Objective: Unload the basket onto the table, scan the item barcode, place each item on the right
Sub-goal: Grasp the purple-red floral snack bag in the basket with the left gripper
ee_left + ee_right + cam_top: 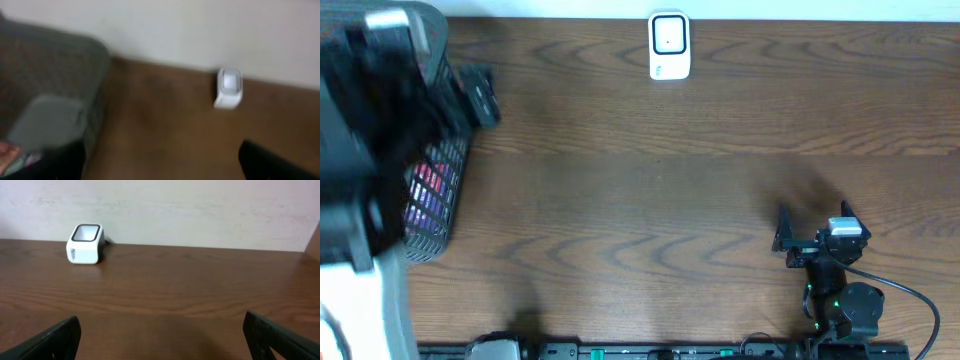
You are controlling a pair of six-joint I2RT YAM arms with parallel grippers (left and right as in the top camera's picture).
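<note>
Much open tabletop (650, 200) between scanner (669, 45) and basket (445, 215)

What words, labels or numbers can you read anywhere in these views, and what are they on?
No text is legible in any view.
White scanner: small grey marking on its side, too small to read.
Pink and purple packaging in the mesh basket: blurred, no print can be made out.
</note>
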